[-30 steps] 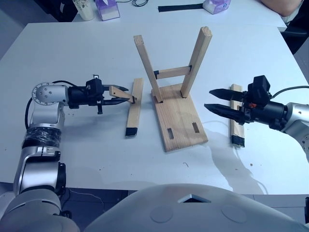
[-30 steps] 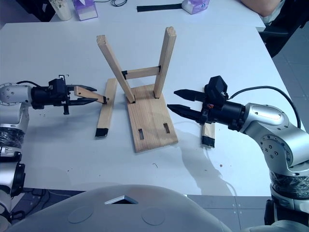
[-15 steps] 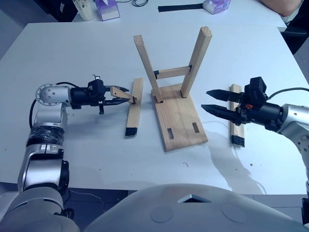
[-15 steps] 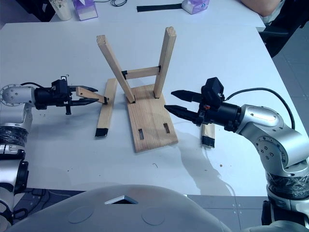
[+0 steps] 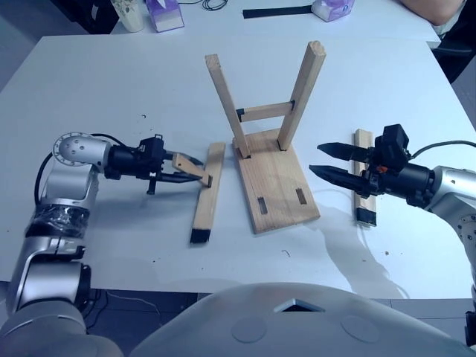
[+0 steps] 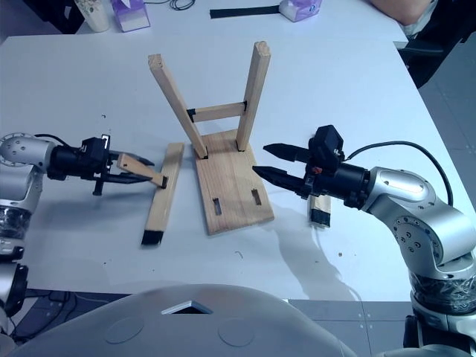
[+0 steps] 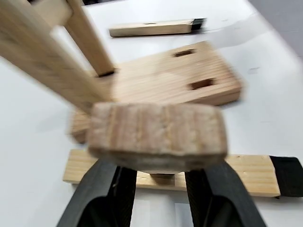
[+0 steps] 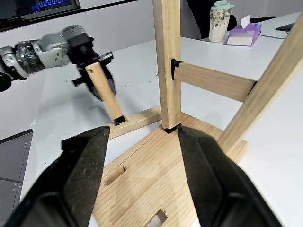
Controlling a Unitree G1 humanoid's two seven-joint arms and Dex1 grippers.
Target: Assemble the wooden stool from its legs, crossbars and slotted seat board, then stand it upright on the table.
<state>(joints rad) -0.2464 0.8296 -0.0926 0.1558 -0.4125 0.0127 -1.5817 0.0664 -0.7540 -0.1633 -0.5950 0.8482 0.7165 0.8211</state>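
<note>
Left claw [image 5: 190,169] is pinching the short crossbar [image 6: 141,169] that's plugged into a loose leg [image 5: 207,193]. That leg is lying flat just on the left-edge side of the seat board [image 5: 275,186], in the middle of the counter [image 5: 111,82]. Right claw [image 5: 315,158] is hanging spread wide by the board's other side, near a second loose leg [image 5: 365,204] toward the right edge. I'm guessing this wood is light, stiff and a bit slick, so I'm favouring grips across flat faces close to the joints. I'm not seeing any labels or writing on it, just black end caps [image 5: 198,236].
</note>
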